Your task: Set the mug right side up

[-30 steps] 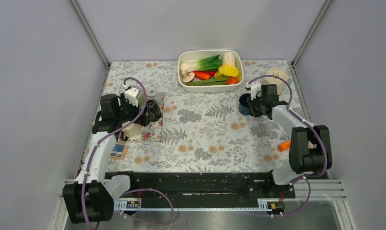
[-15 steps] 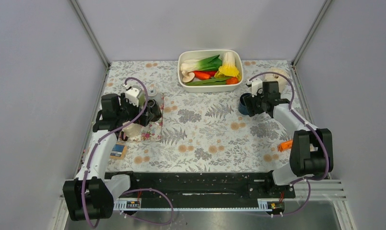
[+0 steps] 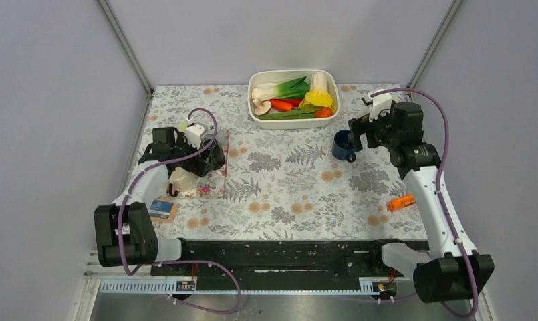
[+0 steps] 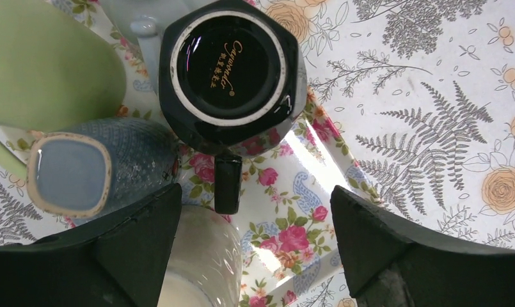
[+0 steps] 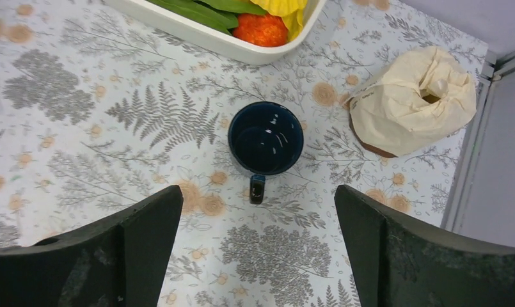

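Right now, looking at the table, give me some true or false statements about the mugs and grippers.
1. The blue mug stands upright, mouth up. True.
2. The right gripper is shut on it. False: its jaws are open, above the mug, not touching.
3. The black mug sits upside down on the floral cloth. True.
4. The paper bag lies in the vegetable dish. False: it sits on the table beside the blue mug.

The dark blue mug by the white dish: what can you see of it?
The dark blue mug looks like glossy glazed ceramic, round, with one small handle. It stands upright, mouth up, and looks empty. It rests on the floral tablecloth, between the white dish and a crumpled paper bag, touching neither. Nothing grips it.
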`<state>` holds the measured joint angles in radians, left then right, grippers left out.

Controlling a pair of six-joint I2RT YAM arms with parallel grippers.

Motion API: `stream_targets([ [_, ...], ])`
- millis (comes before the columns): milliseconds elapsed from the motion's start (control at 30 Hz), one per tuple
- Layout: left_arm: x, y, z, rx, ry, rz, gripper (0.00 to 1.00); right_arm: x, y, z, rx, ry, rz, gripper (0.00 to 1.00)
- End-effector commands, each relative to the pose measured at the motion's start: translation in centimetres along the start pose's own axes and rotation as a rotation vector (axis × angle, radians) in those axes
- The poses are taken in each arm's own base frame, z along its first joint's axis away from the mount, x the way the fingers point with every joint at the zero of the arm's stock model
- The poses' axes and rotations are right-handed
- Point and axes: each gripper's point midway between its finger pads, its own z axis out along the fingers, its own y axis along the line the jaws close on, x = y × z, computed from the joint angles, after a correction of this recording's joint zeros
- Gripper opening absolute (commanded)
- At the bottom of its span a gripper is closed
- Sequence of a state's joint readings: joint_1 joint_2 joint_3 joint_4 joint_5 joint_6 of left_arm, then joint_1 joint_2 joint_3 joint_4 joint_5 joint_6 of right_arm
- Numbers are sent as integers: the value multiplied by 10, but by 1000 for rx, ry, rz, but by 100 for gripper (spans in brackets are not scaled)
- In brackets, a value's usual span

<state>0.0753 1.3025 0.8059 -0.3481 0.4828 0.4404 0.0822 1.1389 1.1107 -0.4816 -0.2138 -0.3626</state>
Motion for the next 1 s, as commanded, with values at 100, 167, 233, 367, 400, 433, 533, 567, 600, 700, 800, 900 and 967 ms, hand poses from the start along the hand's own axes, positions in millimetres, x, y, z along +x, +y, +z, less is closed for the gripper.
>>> stream_targets([
  [100, -24, 13, 3, 7, -39, 83, 85, -25, 50, -42, -189, -96, 121, 99],
  [167, -23, 14, 5, 7, -34, 88, 84, -28, 62, -48, -228, -116, 132, 98],
  [233, -21, 16, 7, 4, -25, 86, 82, -29, 71, -51, -259, -135, 138, 98],
  [367, -17, 17, 14, 22, -7, 77, 75, -27, 85, -51, -309, -179, 137, 97],
  [400, -17, 17, 15, 26, -3, 74, 72, -27, 87, -52, -316, -189, 133, 97],
  [433, -16, 17, 17, 32, 2, 72, 70, -27, 89, -52, -323, -194, 129, 97],
  [533, -14, 19, 21, 45, 26, 64, 63, -23, 91, -51, -335, -200, 121, 97],
  [567, -14, 20, 23, 48, 33, 64, 61, -22, 92, -51, -338, -202, 121, 97],
  [600, -13, 21, 25, 52, 39, 61, 58, -21, 93, -50, -341, -204, 121, 97],
  [700, -13, 22, 28, 56, 46, 52, 54, -18, 95, -49, -350, -209, 117, 97],
  [800, -13, 21, 28, 60, 43, 52, 48, -15, 96, -48, -354, -207, 117, 96],
  [900, -14, 21, 27, 59, 42, 53, 43, -14, 98, -49, -363, -209, 117, 96],
  [967, -12, 21, 27, 60, 46, 51, 40, -14, 99, -49, -365, -211, 116, 96],
])
